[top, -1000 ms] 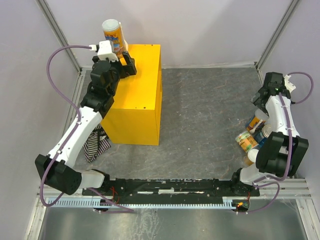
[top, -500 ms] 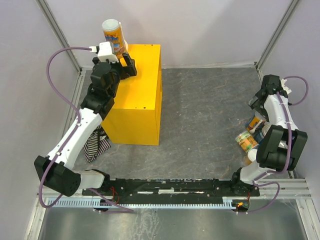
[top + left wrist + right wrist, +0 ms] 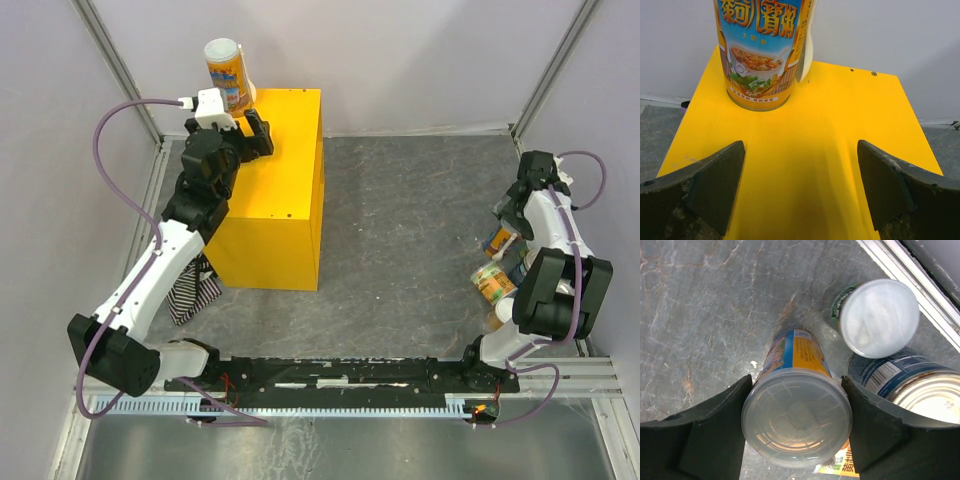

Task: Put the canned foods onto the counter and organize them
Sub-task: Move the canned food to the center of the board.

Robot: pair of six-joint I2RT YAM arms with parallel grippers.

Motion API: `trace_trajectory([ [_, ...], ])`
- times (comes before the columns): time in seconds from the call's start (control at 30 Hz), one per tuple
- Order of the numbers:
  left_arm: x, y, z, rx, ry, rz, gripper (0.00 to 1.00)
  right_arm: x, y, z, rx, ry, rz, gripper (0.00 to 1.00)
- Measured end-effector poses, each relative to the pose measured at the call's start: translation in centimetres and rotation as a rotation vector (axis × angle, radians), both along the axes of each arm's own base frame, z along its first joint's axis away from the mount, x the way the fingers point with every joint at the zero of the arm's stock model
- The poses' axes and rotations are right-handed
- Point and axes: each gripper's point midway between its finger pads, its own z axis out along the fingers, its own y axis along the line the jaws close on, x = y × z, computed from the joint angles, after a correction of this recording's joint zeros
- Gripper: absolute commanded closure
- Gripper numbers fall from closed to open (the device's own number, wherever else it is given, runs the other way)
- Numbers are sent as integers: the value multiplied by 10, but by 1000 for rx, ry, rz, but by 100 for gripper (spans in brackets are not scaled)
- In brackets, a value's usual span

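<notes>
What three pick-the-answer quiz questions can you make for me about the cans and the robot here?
1. Where does the soup can stand?
A. on the yellow box
B. on the striped cloth
C. on the grey floor

2. What colour is the box?
A. green
B. yellow
C. red

3. What is the right gripper doing?
A. hanging wide open in the air
B. closed on the lidded can
C. holding a cloth

Answers:
1 A: the can's base rests on the far end of the box's top.
2 B: the box's top and sides are bright yellow.
3 B: the gripper's two fingers press against both sides of the can's lid.
</notes>
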Motion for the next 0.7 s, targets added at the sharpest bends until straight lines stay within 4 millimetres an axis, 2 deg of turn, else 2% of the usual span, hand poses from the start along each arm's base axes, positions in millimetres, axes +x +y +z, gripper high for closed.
trace_trajectory([
  [0.1,-2,1,0,-4,-4,1,0,6,12,1,-3,-1,51,71],
  [0.3,-8,3,2,-15,-16,2,0,19,52,5,17,-5,185,77],
  [0.57,-11,2,5,-50,-36,0,0,51,115,40,21,-76,417,79],
  [0.7,-14,2,6,-55,-43,-3,0,58,155,47,19,-93,550,80],
])
